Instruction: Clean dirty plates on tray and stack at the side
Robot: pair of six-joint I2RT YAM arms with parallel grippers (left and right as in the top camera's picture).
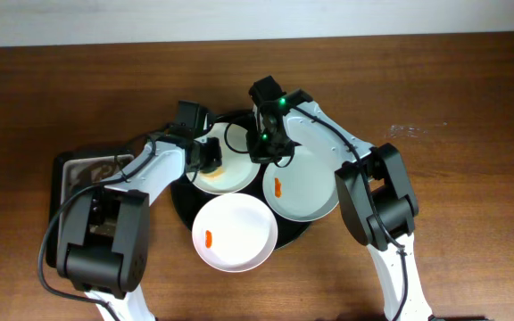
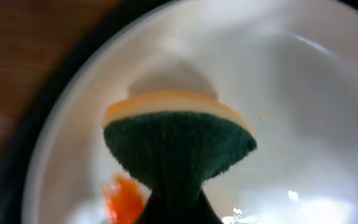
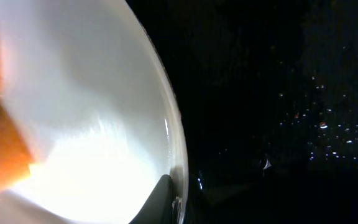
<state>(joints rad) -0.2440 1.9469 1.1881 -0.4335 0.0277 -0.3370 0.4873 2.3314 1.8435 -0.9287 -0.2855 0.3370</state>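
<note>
While scrubbing the back plate [image 1: 228, 181], keep it pinned. Left gripper [image 2: 176, 210]: squeezed tight on the sponge [image 2: 179, 146], green side to the camera, yellow side down toward the white dish. Just beside the sponge, an orange smear [image 2: 123, 198], not yet wiped off. Right gripper [image 1: 270, 150]: nearly closed on the rim of that same plate, one finger inside the lip. Probably gripping, though hard to be sure with the other finger lost in the dark of the wrist view.

All three plates lying flat in the big round black tray [image 1: 182, 203]: back plate at the far left, right plate [image 1: 309, 192] and front plate [image 1: 239, 239] nearer, each of those two with its own orange spot. Packed close, rims touching or overlapping. Off to the left, beside the left arm, a small dark tray [image 1: 74, 169].

Likely hard, smooth and light, so quick to slide or spin under a rubbing sponge, and quick to chip if dropped. Best taken by the rim, one finger on top and one under, not by the slick middle. Soft, squashy sponge, so press gently and rub across the smear. Lift slow and flat when stacking at the side.
</note>
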